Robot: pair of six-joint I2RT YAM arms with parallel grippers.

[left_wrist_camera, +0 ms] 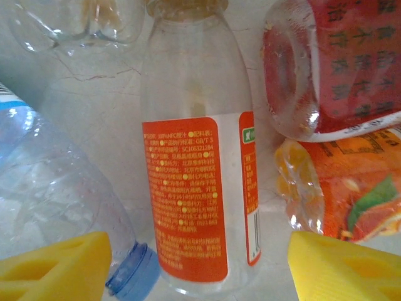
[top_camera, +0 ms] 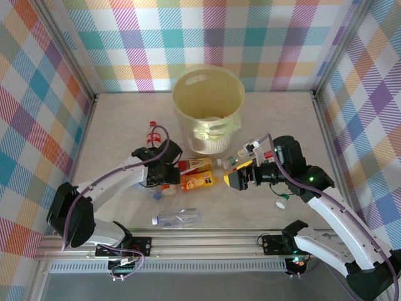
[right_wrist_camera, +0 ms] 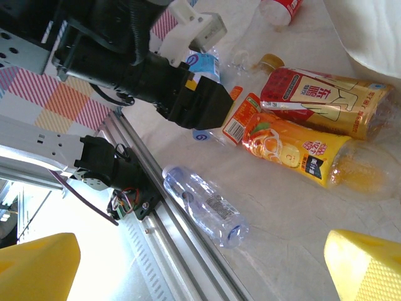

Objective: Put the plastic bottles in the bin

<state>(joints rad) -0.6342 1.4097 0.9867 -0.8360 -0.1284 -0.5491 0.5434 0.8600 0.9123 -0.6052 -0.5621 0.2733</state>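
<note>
Pickup is the step in hand, I'd say: my left gripper (left_wrist_camera: 200,266) straddles the orange-labelled bottle (left_wrist_camera: 188,188), fingers parted and clear of it on both sides. Next I should close, lift and carry it to the bin (top_camera: 210,84) just ahead. My right gripper (right_wrist_camera: 202,266) hangs wide and empty over the pale marbled worktop (top_camera: 125,113), between plaid walls (top_camera: 188,31).

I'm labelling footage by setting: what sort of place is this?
Probably a robot test booth: checked panels wall in a small table, two arms sit on a metal rail, and bottles lie scattered by a bin.
</note>
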